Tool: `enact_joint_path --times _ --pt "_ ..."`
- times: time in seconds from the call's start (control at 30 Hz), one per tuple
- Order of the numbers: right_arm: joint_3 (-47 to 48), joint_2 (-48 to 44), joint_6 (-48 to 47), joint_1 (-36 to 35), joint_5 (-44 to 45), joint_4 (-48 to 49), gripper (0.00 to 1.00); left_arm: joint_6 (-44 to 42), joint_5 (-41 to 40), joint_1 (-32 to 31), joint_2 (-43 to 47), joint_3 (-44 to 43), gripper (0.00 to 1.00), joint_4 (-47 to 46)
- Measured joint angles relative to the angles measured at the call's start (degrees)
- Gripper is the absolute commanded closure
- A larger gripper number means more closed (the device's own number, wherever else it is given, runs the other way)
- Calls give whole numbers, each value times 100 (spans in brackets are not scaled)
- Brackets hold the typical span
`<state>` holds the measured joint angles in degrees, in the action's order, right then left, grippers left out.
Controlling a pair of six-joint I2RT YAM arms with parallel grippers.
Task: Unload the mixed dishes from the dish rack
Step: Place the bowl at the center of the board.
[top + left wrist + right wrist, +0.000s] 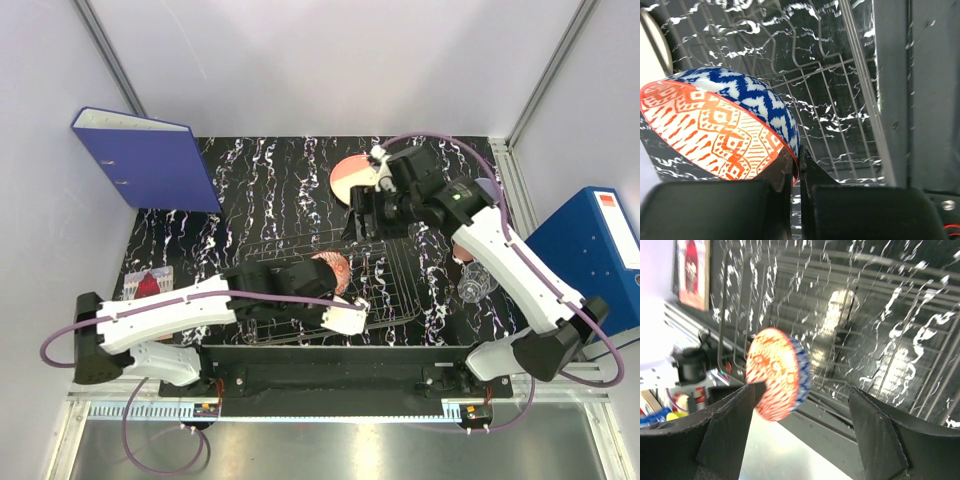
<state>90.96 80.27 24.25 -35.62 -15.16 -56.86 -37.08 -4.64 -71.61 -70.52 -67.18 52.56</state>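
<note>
The left gripper [796, 167] is pinched narrow on the rim of the small patterned bowl [730, 125]. The bowl is held tilted on edge, its orange-red inside on one face and its blue zigzag outside on the other. It sits over the middle of the dish rack [835, 100], whose thin wires run behind it. The right gripper [804, 390] stands wide with nothing between its fingers. In the top view it hangs at the rack's 12 o'clock edge and faces back towards the bowl. Just past it at 12 o'clock, the large pink plate [346, 180] lies flat on the black marbled table [250, 190]. The clear glass [477, 284] stands on the table at the rack's 3 o'clock side.
</note>
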Motion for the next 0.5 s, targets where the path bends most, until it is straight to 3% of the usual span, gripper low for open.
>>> enact_joint_path --times 0.37,0.5 --pt "-385 109 -48 -496 116 -310 19 -728 -68 120 -461 -284 100 42" --pt "-614 111 -50 -634 205 -367 27 -782 -120 125 -461 -411 100 35"
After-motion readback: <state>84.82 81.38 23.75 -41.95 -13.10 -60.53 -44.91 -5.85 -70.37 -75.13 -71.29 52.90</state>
